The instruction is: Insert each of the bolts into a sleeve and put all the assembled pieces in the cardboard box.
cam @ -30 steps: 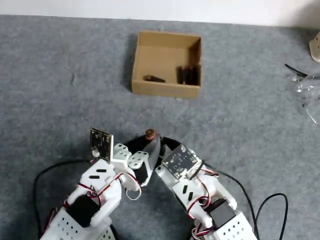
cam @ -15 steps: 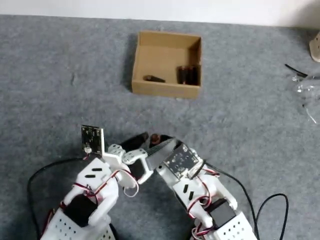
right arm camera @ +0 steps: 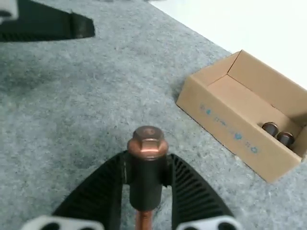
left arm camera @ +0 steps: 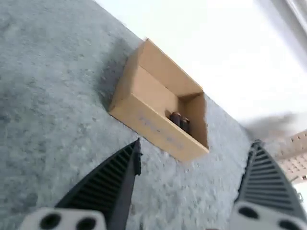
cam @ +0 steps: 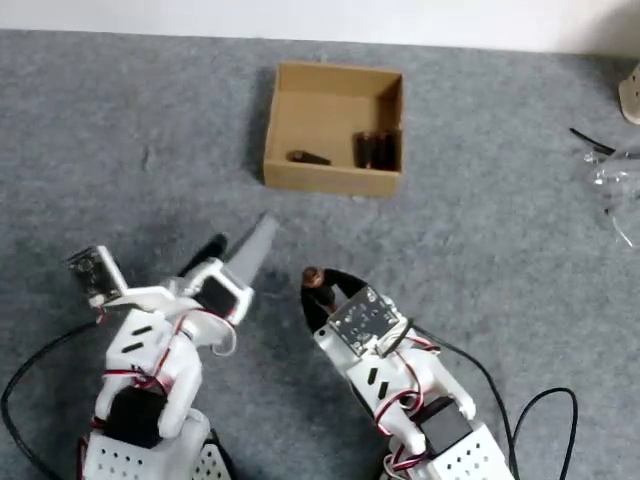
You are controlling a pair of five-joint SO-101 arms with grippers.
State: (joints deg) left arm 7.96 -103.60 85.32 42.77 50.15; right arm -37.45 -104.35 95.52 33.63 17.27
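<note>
My right gripper [right arm camera: 147, 178] is shut on an assembled piece [right arm camera: 146, 167], a copper bolt with a hexagonal head pushed through a dark sleeve; from above the piece [cam: 312, 279] shows just beyond the right arm's wrist. My left gripper [left arm camera: 192, 167] stands open with nothing between its fingers, raised over the carpet and pointing toward the cardboard box [left arm camera: 129, 98]. From above, the left gripper [cam: 238, 250] sits to the left of the held piece. The open cardboard box [cam: 283, 118] lies farther back and holds two upright assembled pieces [cam: 376, 149] and one lying piece [cam: 306, 157].
Grey carpet covers the table. Clear plastic and wire items [cam: 608, 165] lie at the far right edge, and a pale object [cam: 631, 92] sits at the right border. Black cables [cam: 535, 405] trail behind both arm bases.
The left gripper let go of the piece, opened, and swung away to the left. The right gripper keeps hold of the assembled piece and has barely moved.
</note>
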